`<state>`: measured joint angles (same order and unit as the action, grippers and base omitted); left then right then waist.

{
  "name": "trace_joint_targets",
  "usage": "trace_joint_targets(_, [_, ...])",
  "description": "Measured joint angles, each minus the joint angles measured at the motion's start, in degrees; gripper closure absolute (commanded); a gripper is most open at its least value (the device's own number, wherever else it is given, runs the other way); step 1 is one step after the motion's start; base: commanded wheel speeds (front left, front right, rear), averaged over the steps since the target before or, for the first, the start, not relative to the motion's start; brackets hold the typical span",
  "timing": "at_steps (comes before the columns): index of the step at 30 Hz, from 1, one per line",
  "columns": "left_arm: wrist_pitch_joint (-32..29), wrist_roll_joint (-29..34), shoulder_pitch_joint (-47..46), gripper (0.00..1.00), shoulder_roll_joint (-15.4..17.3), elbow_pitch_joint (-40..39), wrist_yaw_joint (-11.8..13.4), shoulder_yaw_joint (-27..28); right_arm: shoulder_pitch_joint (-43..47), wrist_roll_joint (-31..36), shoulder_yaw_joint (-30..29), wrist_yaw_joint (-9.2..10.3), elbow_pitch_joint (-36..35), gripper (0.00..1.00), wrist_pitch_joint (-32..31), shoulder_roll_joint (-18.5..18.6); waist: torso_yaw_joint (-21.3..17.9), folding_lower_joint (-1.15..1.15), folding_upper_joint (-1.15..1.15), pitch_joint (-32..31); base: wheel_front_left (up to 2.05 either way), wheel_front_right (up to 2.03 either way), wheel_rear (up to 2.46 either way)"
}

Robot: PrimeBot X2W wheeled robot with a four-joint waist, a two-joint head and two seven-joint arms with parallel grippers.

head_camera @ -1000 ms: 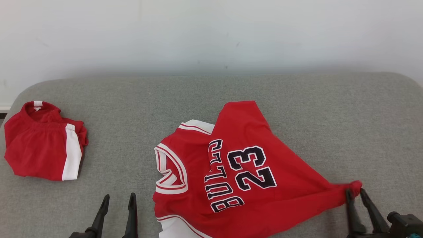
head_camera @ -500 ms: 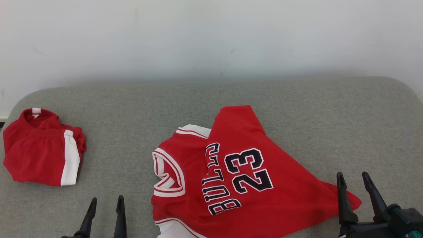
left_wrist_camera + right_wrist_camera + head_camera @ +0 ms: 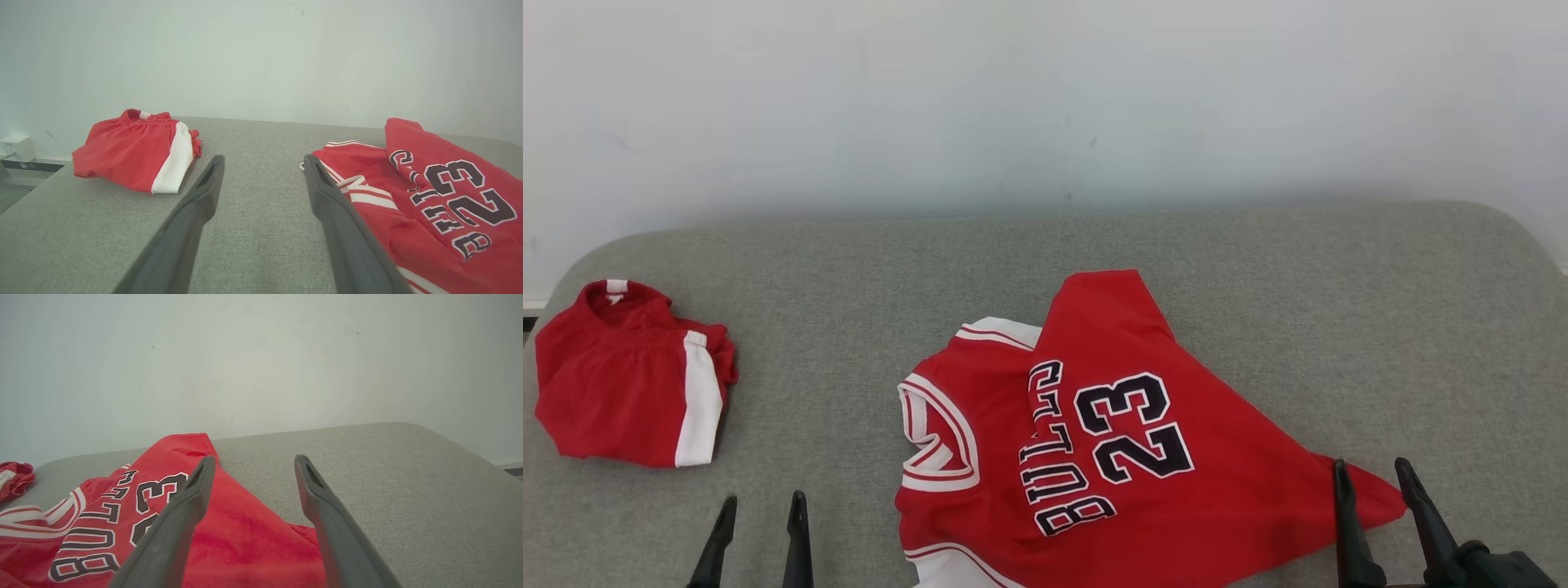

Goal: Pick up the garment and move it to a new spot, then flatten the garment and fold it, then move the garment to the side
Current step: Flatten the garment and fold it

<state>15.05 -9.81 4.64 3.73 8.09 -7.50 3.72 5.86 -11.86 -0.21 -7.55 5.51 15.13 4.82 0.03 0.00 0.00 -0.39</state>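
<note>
Jersey point(image 3: 1111, 457): long axis left-to-right, pointed corner just below right gripper point(image 3: 1370, 465).
Right gripper: jaws apart, empty, nearer.
Left gripper point(image 3: 765, 498): jaws apart, empty, beside collar point(image 3: 939, 445).

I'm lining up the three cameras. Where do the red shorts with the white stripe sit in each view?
Head view: the red shorts lie at the far left, about mid-height.
Left wrist view: upper left, by the wall.
Right wrist view: a small part at the left edge.
Shared landmark: the number 23 jersey, to the right of the shorts in all three views.
</note>
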Motion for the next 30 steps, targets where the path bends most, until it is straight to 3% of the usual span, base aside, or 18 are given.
trace_joint_targets(5, [0.00, 0.37, -5.24, 0.00, 3.90, 1.24, 0.00, -3.07, -1.06, 0.05, 0.88, 0.00, 1.19, 0.00, 0.00, -0.09, -0.55, 0.00, 0.00, 0.71, 0.00, 0.00, 0.00])
trace_joint_targets(9, [-0.85, -3.94, -16.07, 0.00, 10.61, 5.14, -0.02, -8.18, -3.60, -0.15, 2.05, 0.00, 2.61, 0.00, 0.00, -0.23, -1.78, 0.00, 0.00, 2.40, 0.00, 0.00, 0.00])
trace_joint_targets(18, [-8.49, -12.26, -36.47, 0.00, 20.97, 10.24, -0.02, -18.20, -7.80, -1.16, 2.86, 0.00, 4.27, 0.00, 0.00, -1.14, -5.95, 0.01, 0.00, 7.20, 0.00, 0.00, 0.00])
trace_joint_targets(30, [-18.60, -22.75, -48.46, 0.00, 28.71, 21.42, -0.04, -34.23, -11.11, -1.75, 3.03, 0.00, 5.17, 0.00, 0.00, -1.77, -13.11, 0.02, 0.01, 13.79, 0.00, 0.00, 0.00])
